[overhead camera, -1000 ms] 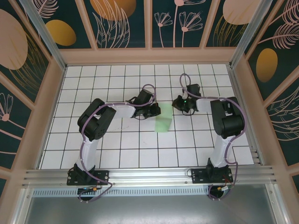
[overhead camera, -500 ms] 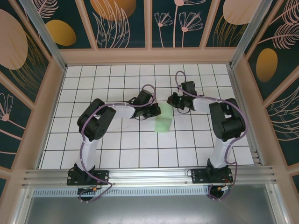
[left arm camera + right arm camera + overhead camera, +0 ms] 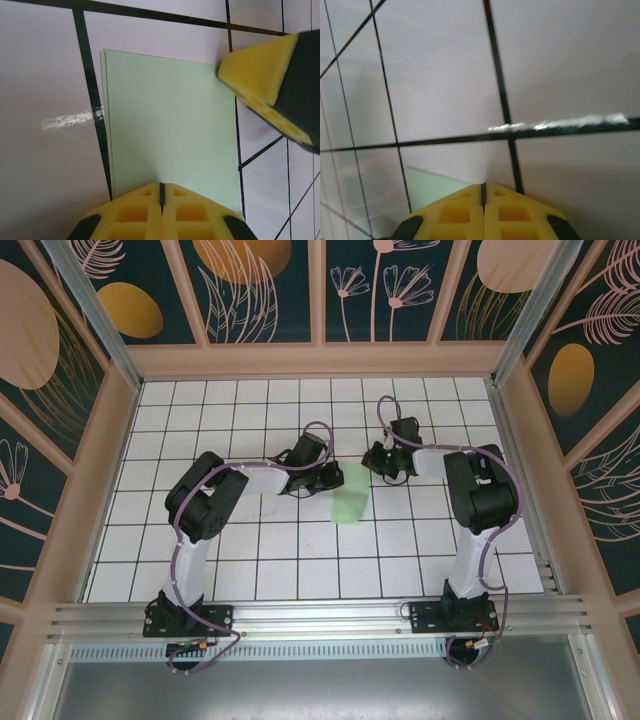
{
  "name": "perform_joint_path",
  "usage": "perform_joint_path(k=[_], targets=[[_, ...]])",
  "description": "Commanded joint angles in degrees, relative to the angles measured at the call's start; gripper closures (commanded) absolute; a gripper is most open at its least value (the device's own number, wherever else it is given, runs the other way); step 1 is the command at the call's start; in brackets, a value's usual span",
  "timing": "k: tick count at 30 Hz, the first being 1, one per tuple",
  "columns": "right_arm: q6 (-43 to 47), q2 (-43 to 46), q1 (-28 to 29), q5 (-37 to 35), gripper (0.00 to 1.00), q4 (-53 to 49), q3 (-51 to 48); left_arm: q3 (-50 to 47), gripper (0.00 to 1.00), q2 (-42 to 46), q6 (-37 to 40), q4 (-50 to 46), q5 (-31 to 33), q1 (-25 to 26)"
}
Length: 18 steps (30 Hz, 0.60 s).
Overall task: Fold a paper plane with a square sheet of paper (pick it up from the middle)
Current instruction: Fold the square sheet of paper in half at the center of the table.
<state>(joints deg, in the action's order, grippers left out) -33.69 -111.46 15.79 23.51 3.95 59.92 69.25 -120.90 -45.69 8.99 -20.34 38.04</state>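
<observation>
Paper [image 3: 170, 125] lies folded mid-worktop; creasing seems in hand, left hand [image 3: 161, 192] and right hand [image 3: 483, 192] clenched at its far end. Next: lift a corner.

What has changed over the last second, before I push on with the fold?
The right gripper swung inward and now sits at a corner of the green paper, jaws shut. Nothing was grasped or let go. The left gripper, jaws shut at the paper's edge, and the paper itself stayed put.
</observation>
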Motion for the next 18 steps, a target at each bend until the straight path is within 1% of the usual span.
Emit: perform_joint_path(k=[1,5,9,13,18], targets=[[1.2,4.3,-1.0,-5.9,0.94,-0.5,0.2,-4.2,1.00,-5.1,0.2,-12.6,6.6,-0.4],[-0.2,10.6,1.0,-2.1,0.94,1.5,-6.4,-4.5,1.00,-5.0,0.0,-12.3,6.6,-0.4],[-2.3,15.0,2.6,4.5,0.94,2.8,-13.4,-4.4,1.00,-5.1,0.0,-12.3,6.7,-0.4],[-4.3,16.8,4.5,8.7,0.94,3.9,-17.9,-4.3,1.00,-5.1,0.0,-12.2,6.9,-0.4],[-4.9,16.4,6.1,10.3,0.94,4.4,-20.2,-4.4,1.00,-5.4,-0.2,-11.9,7.0,-0.4]])
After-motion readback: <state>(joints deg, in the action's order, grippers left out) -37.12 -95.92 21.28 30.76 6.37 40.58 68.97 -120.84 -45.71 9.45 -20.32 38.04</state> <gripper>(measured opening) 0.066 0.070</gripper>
